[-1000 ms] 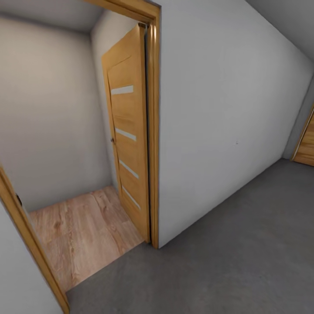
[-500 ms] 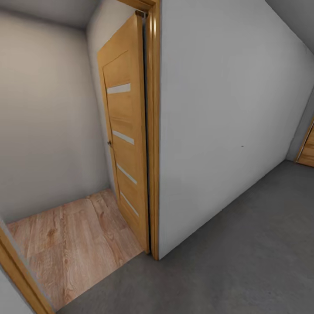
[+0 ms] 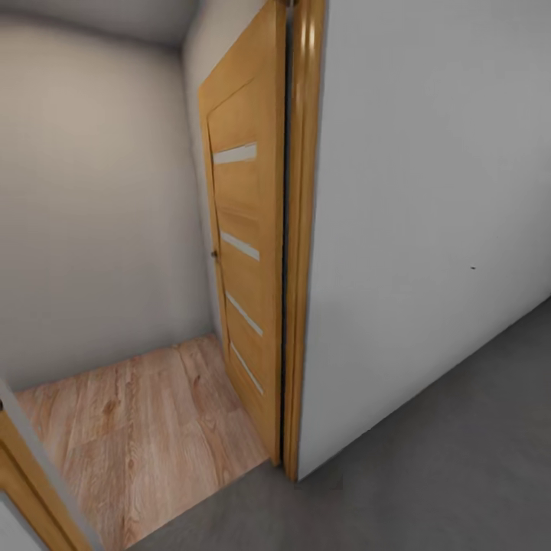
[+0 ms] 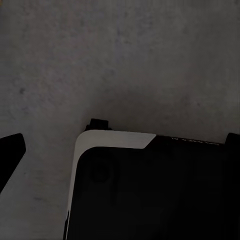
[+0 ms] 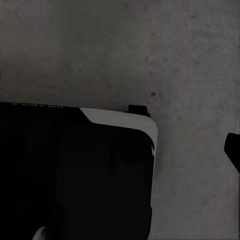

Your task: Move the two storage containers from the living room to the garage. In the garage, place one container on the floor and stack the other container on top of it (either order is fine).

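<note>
door: open honey-brown wooden door with pale slats [image 3: 243,252]
beyond door: light wood plank flooring [image 3: 145,428]
before door: dark grey concrete floor [image 3: 459,459]
grippers: state cannot be told

Open doorway [image 3: 138,428] ahead; door [image 3: 245,252] swung aside, wall [image 3: 428,229] rightward.

The door [image 3: 245,252] is honey-orange wood with four pale slanted stripes. The walls [image 3: 428,191] are plain grey-white. The plank floor [image 3: 145,436] is light brown with grain; the concrete floor [image 3: 459,459] is dark speckled grey.
</note>
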